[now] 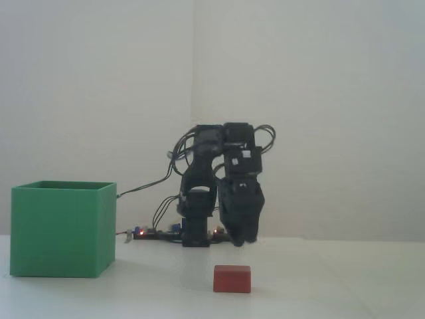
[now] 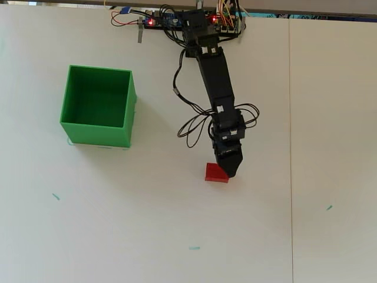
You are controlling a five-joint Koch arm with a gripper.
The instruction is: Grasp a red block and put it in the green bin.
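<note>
The counter (image 2: 147,236) is white and matte. In the overhead view a thin seam (image 2: 290,147) runs from 12 o'clock to 6 o'clock on its right part. Some small green marks lie on it: one (image 2: 55,196) toward 8 o'clock, one (image 2: 194,248) toward 6 o'clock, one (image 2: 328,207) toward 4 o'clock. In the fixed view a pale wall (image 1: 319,100) stands behind, with a vertical corner line (image 1: 193,60).

Red block (image 2: 214,174), plain green bin (image 2: 97,139), black gripper (image 2: 231,173), white table (image 2: 147,224)
</note>
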